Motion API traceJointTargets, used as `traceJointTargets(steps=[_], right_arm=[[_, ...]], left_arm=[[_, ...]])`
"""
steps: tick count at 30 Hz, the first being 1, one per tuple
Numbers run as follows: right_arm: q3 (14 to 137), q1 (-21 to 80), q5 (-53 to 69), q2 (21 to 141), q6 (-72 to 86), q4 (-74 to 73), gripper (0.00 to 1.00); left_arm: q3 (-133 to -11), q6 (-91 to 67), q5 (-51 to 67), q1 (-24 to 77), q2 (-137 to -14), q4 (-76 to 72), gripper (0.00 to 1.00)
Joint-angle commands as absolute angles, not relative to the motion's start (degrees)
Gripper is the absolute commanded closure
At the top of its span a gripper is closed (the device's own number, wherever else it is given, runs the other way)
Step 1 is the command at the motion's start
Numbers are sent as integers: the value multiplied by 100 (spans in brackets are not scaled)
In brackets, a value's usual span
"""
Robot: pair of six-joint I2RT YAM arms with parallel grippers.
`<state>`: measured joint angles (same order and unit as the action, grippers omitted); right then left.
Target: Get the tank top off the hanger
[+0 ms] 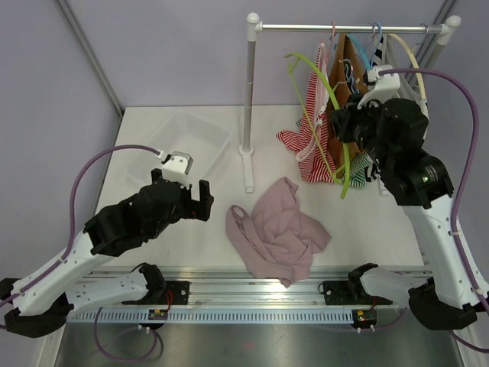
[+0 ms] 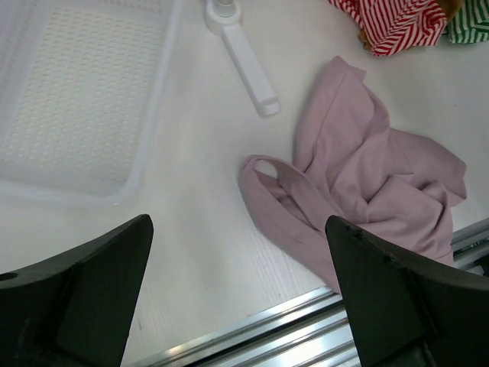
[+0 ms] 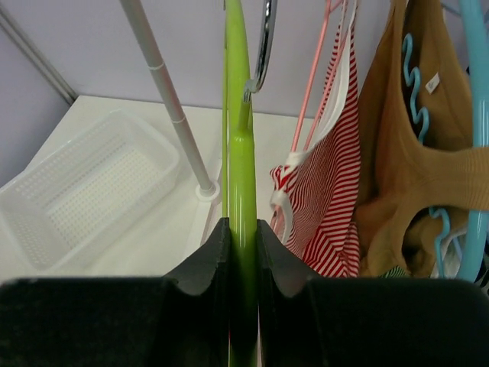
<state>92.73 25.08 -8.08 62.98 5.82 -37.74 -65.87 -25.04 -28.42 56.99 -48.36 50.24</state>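
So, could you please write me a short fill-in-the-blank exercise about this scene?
1. The right pincer is shut on a ___ hanger.
2. The ___ tank top lies crumpled on the table.
3. The left pincer hangs over the table with its jaws ___.
Missing words: green; pink; open.

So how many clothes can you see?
4: a pink tank top crumpled on the table, and a red-striped top, a brown top and a green-striped piece at the rack. More may hide behind those.
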Motion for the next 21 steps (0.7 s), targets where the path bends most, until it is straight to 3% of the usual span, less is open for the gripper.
traceJointTargets(steps=[1,17,21], right_arm=[[10115,2514,-1264,7010,273,-3533,100],[13488,2865,-2434,10220,-510,-3507,100],[13711,2874,-2426,10546,-492,-3437,100]], left_arm=[[-6504,-2311,-3532,5695,-4641,5396,1],[-5740,-2329,-3542,5695,-4544,5046,1],[-5634,-2320,-3375,5695,-4605,4940,1]])
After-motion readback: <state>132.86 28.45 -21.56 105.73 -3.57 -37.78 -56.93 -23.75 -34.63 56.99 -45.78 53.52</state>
